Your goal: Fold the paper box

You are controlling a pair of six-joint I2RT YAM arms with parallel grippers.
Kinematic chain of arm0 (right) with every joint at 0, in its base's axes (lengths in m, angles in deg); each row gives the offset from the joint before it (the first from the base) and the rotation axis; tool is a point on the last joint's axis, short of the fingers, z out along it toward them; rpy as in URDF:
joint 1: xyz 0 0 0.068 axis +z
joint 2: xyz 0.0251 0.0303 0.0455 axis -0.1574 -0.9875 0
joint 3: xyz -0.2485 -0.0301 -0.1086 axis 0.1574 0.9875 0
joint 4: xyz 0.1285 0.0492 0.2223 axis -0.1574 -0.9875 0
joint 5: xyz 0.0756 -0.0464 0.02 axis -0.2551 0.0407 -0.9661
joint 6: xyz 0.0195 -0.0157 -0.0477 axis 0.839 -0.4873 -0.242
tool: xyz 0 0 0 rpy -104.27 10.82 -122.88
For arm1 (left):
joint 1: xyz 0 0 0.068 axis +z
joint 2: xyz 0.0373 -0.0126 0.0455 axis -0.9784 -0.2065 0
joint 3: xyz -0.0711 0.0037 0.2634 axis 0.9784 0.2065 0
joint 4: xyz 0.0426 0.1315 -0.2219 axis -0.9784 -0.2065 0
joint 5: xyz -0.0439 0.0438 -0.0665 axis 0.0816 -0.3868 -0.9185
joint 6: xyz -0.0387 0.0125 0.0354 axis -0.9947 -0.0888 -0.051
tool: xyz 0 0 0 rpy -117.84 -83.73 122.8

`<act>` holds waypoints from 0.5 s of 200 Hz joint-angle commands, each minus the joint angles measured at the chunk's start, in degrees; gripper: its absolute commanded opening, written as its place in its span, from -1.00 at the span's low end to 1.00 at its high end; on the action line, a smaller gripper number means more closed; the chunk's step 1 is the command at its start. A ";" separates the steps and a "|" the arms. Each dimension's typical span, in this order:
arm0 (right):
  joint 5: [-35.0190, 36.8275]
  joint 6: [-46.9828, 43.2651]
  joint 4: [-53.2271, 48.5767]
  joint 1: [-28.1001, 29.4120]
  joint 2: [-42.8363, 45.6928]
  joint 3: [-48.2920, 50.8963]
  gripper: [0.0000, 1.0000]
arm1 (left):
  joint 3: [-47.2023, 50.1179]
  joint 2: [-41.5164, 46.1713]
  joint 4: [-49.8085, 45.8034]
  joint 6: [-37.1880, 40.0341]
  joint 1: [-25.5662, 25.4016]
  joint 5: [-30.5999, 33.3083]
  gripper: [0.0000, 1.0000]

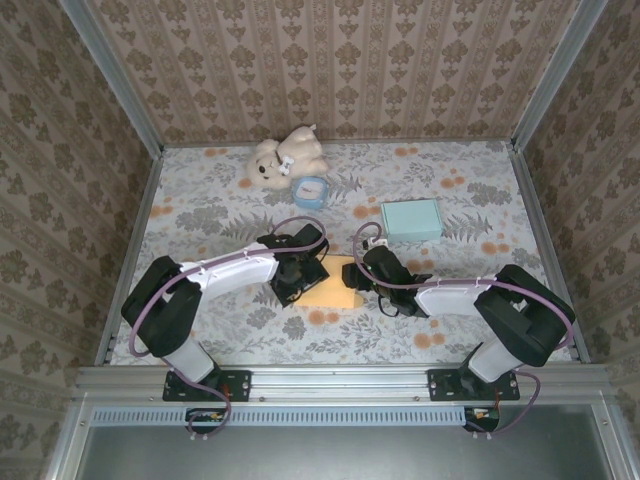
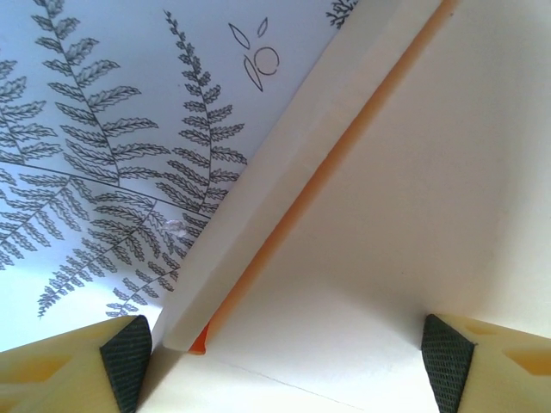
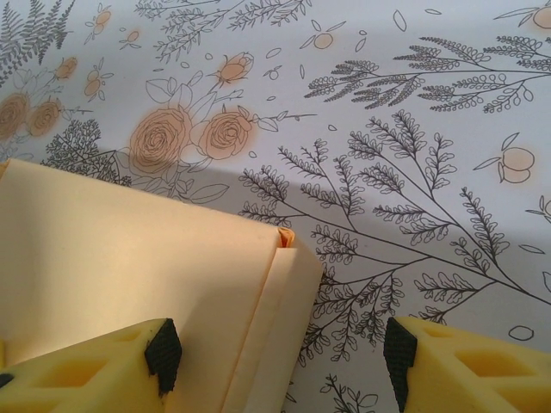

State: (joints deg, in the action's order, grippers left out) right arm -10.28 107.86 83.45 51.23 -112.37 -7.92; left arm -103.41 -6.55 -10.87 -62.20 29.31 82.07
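- Paper box (image 1: 336,284): pale yellow card with an orange inner face, lying flat and only partly folded on the table (image 1: 450,310), near the front edge and directly between the two arms.
- Handling, as a judgement: very light, thin and springy. The panels are likely to bend along the scored creases and crumple elsewhere. The smooth card may slide on the printed cloth unless one side is pinned while the other is worked.
- Where to hold, as a judgement: at a flap's free edge close to a crease, with a shallow pinch across the card's thickness rather than pressure on the middle of a panel.
- Left gripper (image 2: 287,366): jaws spread wide and straddling a raised cream flap whose orange edge runs diagonally between them. Neither of its pads (image 2: 127,361) is seen pressing the card, so nothing is gripped.
- Right gripper (image 3: 281,353): jaws moderately wide, set over the box's folded corner. The doubled edge lies in the gap, the card is not pinched, and whether the left-hand pad touches it cannot be told.
- Farther back, well apart from the box: a teal box (image 1: 411,219), a small blue container (image 1: 312,191) and a teddy bear (image 1: 285,158).
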 commanded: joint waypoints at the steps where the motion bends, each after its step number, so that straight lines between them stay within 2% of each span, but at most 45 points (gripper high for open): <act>1: -0.57 0.10 -3.13 0.79 -0.75 1.44 0.34 | 1.88 -2.35 1.28 -1.64 -0.11 -1.09 0.63; 44: -0.24 -0.06 -4.22 0.98 0.90 1.75 0.34 | 2.53 -2.32 0.99 -1.47 0.26 -0.64 0.62; 100: 2.03 -1.01 -9.80 3.36 8.01 2.45 0.34 | 2.96 -2.23 0.92 -1.33 0.64 -0.20 0.60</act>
State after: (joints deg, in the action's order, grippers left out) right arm -10.09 107.88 79.13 53.22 -107.89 -6.22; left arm -102.56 -6.57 -8.03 -62.23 29.42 81.40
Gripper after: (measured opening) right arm 0.672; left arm 0.802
